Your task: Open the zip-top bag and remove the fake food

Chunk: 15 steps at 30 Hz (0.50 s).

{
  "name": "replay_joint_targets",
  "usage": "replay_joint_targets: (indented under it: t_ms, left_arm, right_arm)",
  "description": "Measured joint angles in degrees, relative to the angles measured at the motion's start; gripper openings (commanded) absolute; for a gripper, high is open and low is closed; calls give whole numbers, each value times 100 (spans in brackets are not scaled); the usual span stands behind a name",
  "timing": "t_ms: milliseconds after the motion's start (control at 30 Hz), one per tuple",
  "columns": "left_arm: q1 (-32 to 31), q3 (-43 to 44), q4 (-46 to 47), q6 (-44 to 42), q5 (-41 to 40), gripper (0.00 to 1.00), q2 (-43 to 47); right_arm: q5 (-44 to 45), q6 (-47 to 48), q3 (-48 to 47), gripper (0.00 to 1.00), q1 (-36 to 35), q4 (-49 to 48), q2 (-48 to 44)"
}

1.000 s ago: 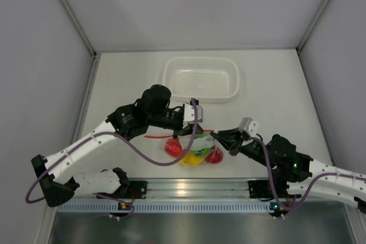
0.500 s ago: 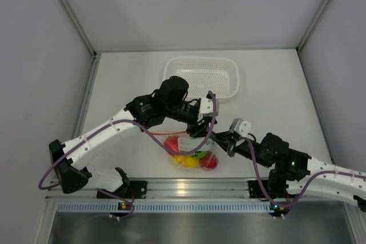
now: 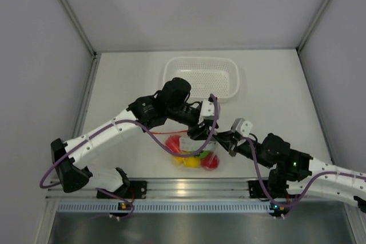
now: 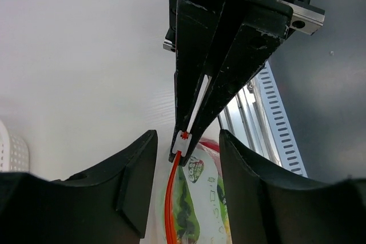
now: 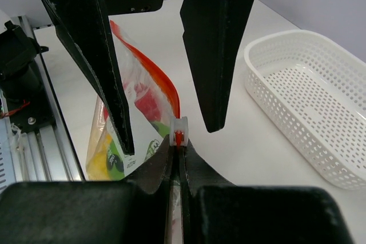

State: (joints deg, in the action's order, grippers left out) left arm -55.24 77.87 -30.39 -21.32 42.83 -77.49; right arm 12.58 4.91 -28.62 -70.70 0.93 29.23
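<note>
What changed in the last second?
The left gripper swung right toward the right gripper and opened; its jaws now flank the slider. The zip-top bag bunched toward it. Unchanged: right gripper shut on the slider, white basket in place.

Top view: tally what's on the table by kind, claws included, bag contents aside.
White perforated plastic basket: 1
Clear crinkly zip-top bag: 1
Black two-finger claws: 2, left claw and right claw
Total: 4
</note>
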Motion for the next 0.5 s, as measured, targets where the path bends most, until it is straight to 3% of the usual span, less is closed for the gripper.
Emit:
replay_joint_targets:
  t_ms: [167, 367, 500]
  left_arm:
    - [0, -66, -9, -2, -68, 39, 22]
    - [2, -66, -2, -20, -87, 4, 20]
    - [2, -72, 4, -66, -151, 0, 22]
  right_arm:
    - [0, -2, 0, 0, 0, -2, 2]
    - [2, -4, 0, 0, 0, 4, 2]
    - [61, -4, 0, 0, 0, 7, 0]
